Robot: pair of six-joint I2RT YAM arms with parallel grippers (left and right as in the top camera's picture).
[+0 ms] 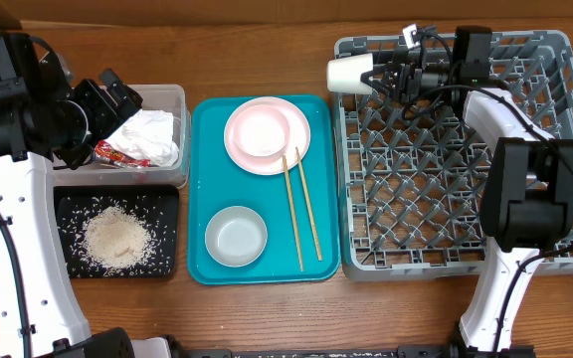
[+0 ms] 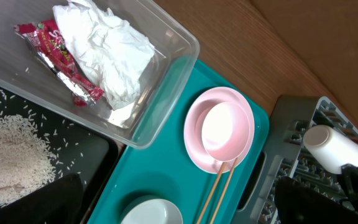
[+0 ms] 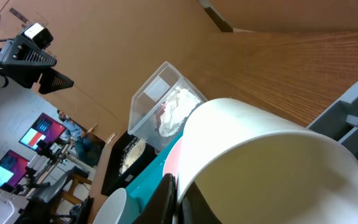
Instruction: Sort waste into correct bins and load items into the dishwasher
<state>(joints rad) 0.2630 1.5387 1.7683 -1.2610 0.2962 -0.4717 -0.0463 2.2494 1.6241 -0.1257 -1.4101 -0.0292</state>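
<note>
Progress: the waste looks sorted and the loading has barely begun, so I judge roughly a third done. One cup is on its way and five pieces wait.
Wooden counter (image 1: pixel 267 318): carries the bins, the tray and the rack.
Large square grey plastic dish rack (image 1: pixel 346 179): at the right, with nothing yet on its peg floor.
Rectangular teal serving tray (image 1: pixel 207 179): between the bins and the rack, holding the dishes not yet loaded.
Clear rectangular plastic tub (image 1: pixel 181 129): far left, holding the napkin and the wrapper.
Shallow black rectangular tray (image 1: pixel 172 199): just in front of the tub, holding the grains.
Left hand (image 1: pixel 119 94): above the tub's left end, fingers spread wide, holding nothing.
Round pale pink plate (image 1: pixel 296 149): at the teal tray's far end.
Two small pale bowls: one (image 1: pixel 259 132) rests on the plate, the other (image 1: pixel 236 237) sits alone near the tray's front left.
Right hand (image 1: pixel 381 76): clamped tight on the cup's rim.
Small white cup (image 1: pixel 349 74): held sideways at the rack's far left corner, base pointing away from the rack. I cannot tell whether it touches the rack.
Pair of thin wooden chopsticks (image 1: pixel 308 204): on the teal tray's right side, far tips at the plate's rim.
Crumpled white paper napkin (image 1: pixel 152 134): in the tub.
Small red snack wrapper (image 1: pixel 117 154): in the tub, against the napkin.
Loose whitish rice-like grains (image 1: pixel 117 239): heaped on the black tray, with strays around the heap.
</note>
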